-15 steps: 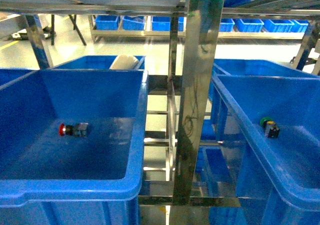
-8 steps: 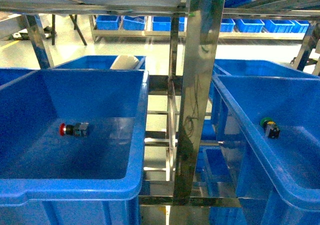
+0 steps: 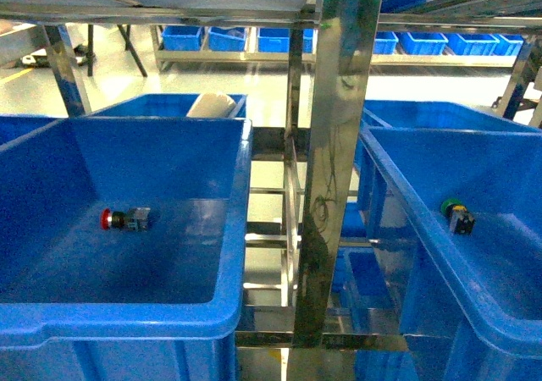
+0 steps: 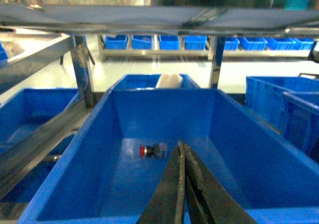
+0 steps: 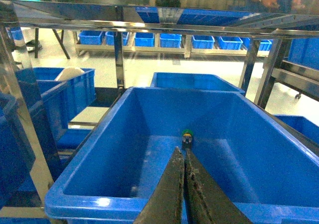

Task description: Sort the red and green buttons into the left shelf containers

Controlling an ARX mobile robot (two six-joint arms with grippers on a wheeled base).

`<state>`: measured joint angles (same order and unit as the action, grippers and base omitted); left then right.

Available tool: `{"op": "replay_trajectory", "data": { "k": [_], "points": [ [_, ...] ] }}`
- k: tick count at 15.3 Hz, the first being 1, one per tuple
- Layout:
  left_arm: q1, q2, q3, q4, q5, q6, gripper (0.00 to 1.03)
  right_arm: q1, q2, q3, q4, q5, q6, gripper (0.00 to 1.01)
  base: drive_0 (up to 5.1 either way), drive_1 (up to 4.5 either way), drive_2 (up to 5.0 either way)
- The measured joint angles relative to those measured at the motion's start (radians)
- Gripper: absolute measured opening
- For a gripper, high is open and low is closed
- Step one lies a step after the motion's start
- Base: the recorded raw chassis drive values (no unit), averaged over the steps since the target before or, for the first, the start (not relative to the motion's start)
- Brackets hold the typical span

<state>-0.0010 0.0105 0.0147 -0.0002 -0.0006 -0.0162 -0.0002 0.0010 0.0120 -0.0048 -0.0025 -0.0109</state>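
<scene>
Nothing has shifted since the earlier head frames: both buttons lie where they lay, and no arm enters the head view.

Nearest in the left wrist view, the left gripper (image 4: pixel 181 149) hangs over the near rim of the left bin (image 4: pixel 70 159), its two dark fingers pressed together and holding nothing. Just beyond the tips, on the bin floor, the red button (image 4: pixel 152 150) lies on its side, red cap pointing left, apart from the fingers. In the head view the same red button (image 3: pixel 124 219) rests near the middle of the left bin (image 3: pixel 233 229) floor.

In the right wrist view the right gripper (image 5: pixel 182 154) is likewise closed and empty above the front of the right bin (image 5: pixel 87 174). The green button (image 5: pixel 187 137) sits on the floor just past the tips, green cap up and away. In the head view the green button (image 3: pixel 457 214) lies by the left wall of the right bin (image 3: pixel 398 203).

Between the two bins a shiny steel shelf post (image 3: pixel 334 161) rises, with crossbars behind it. An upper shelf rail (image 3: pixel 161 13) runs overhead. Behind the left bin stands another blue bin holding a white object (image 3: pixel 210 105). Far back, a row of small blue bins (image 3: pixel 254 39) lines a distant rack.
</scene>
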Motion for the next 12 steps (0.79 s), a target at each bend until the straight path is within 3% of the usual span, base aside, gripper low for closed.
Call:
{"op": "replay_trajectory", "data": {
  "k": [6, 12],
  "points": [
    [0.000, 0.000, 0.000, -0.003, 0.001, 0.000, 0.05, 0.000, 0.000, 0.000, 0.000, 0.001, 0.000, 0.03, 0.0, 0.00, 0.0],
    [0.000, 0.000, 0.000, -0.003, 0.001, 0.000, 0.79, 0.000, 0.000, 0.000, 0.000, 0.001, 0.000, 0.78, 0.0, 0.00, 0.0]
  ]
}}
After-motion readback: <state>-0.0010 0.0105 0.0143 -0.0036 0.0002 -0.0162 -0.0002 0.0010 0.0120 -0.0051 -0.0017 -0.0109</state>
